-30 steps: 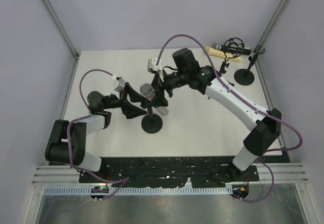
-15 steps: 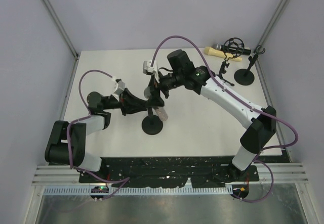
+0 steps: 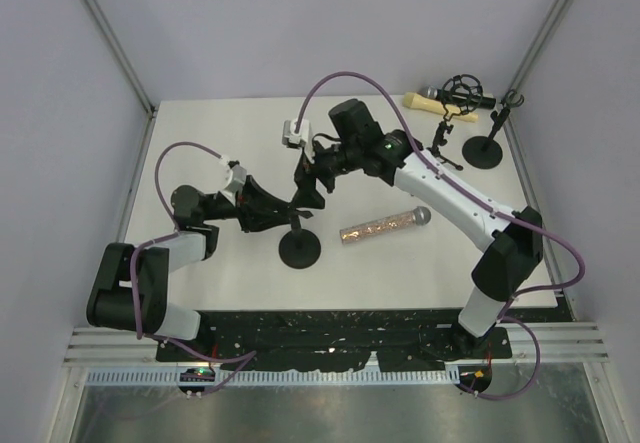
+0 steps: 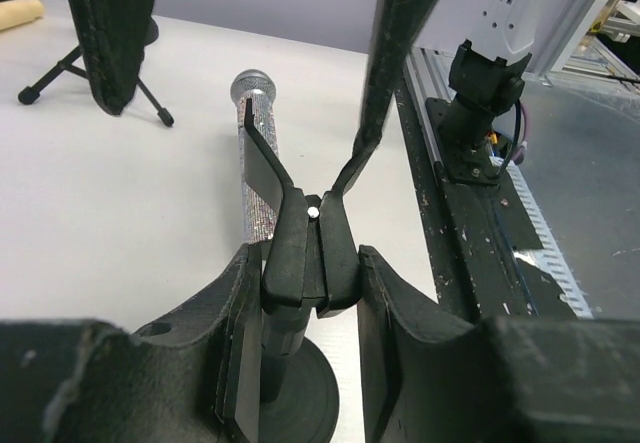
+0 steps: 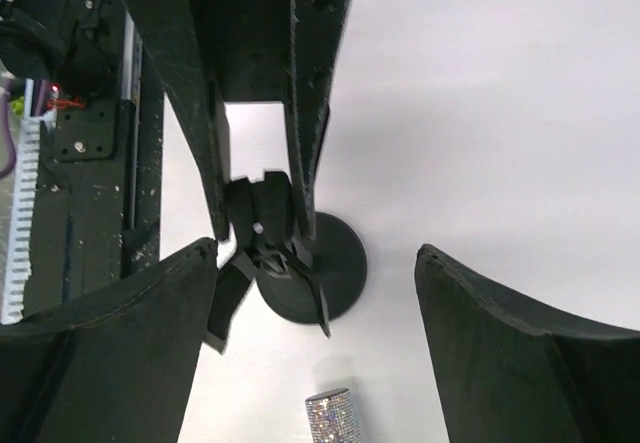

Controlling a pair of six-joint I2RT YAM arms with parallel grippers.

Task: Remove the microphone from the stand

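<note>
Two arms meet near the middle of a white table (image 3: 200, 133), which fills a booth with pale grey-lilac walls (image 3: 300, 23) and slanted aluminium corner posts (image 3: 110, 48). A black perforated plate (image 3: 330, 328) and a ribbed metal rail (image 3: 100, 343) run along the near edge, where the arm bases are bolted. Purple cables (image 3: 185, 145) loop over each arm.

The microphone (image 3: 385, 226) (image 4: 255, 178) (image 5: 333, 415) lies flat on the tabletop just right of the stand (image 3: 300, 251) (image 4: 300, 378) (image 5: 335, 263), apart from it. Its glittering body points left and its grey mesh head points right in the overhead view.

The stand is upright on its round black base. Its clip (image 4: 310, 248) (image 5: 262, 225) is empty, with the prongs spread in a V.

The left gripper (image 3: 288, 211) (image 4: 310, 263) reaches in from the left, its fingers pressed against both sides of the clip's lower part.

The right gripper (image 3: 312, 178) (image 5: 315, 251) hangs above the stand with its fingers spread wide and nothing between them.

At the far right corner are a second microphone (image 3: 432, 92) lying behind a ring shock mount (image 3: 462, 91), a pale yellow block (image 3: 424, 103) and another round-based stand (image 3: 483, 151), all well apart from the arms.
</note>
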